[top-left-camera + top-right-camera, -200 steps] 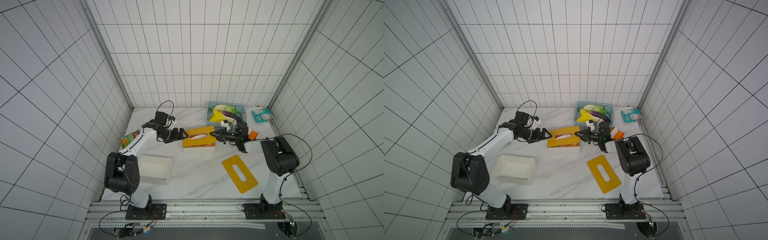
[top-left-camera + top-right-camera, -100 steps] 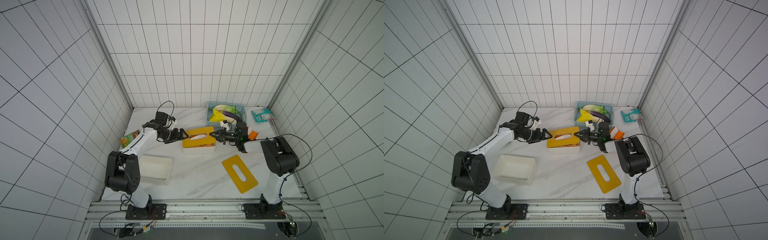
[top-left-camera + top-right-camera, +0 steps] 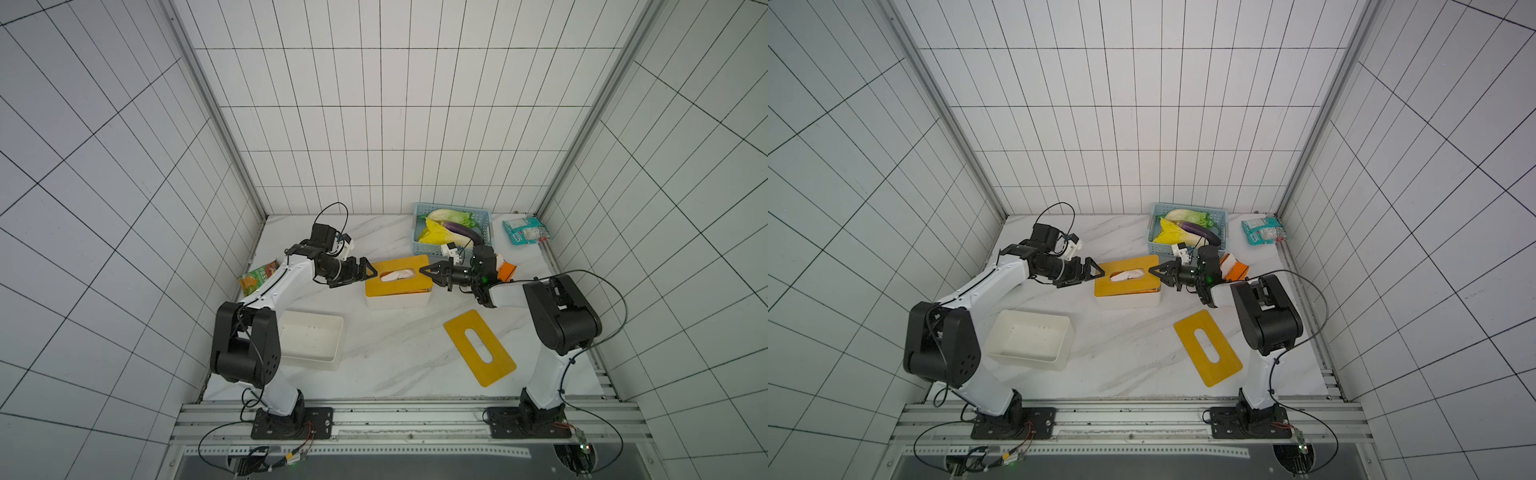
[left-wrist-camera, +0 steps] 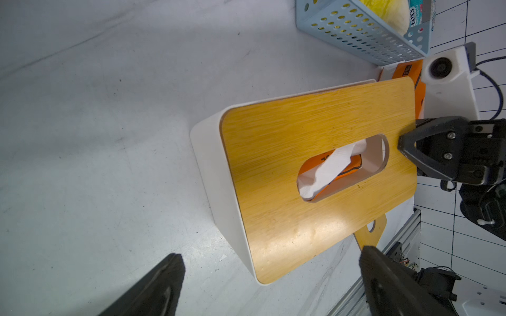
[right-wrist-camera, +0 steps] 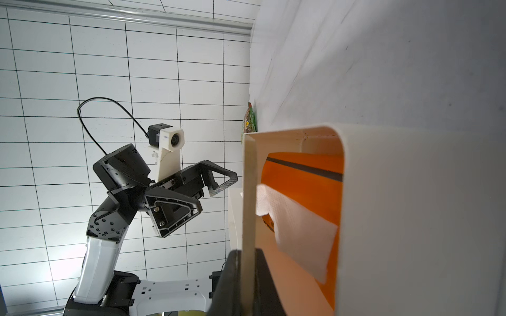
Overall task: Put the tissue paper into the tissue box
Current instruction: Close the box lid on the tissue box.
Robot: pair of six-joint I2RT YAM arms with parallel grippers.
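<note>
The white tissue box [image 3: 397, 302] stands mid-table with its yellow wooden lid [image 3: 392, 286] on top. My right gripper [image 3: 424, 272] is shut on the lid's right end, which stands off the box's rim [image 5: 339, 142]. In the right wrist view the jaws [image 5: 247, 273] clamp the lid edge-on. The orange tissue paper pack [image 5: 301, 180] lies inside, and a white sheet [image 4: 328, 169] shows through the slot. My left gripper [image 3: 370, 273] is open just left of the box, holding nothing. Its fingers [image 4: 161, 284] flank the box's near corner.
An empty white box [image 3: 309, 340] sits front left and a spare yellow lid [image 3: 479, 347] front right. At the back are a blue basket [image 3: 486, 220] of vegetables and a teal packet [image 3: 525, 230]. A green snack packet [image 3: 257, 276] lies by the left wall.
</note>
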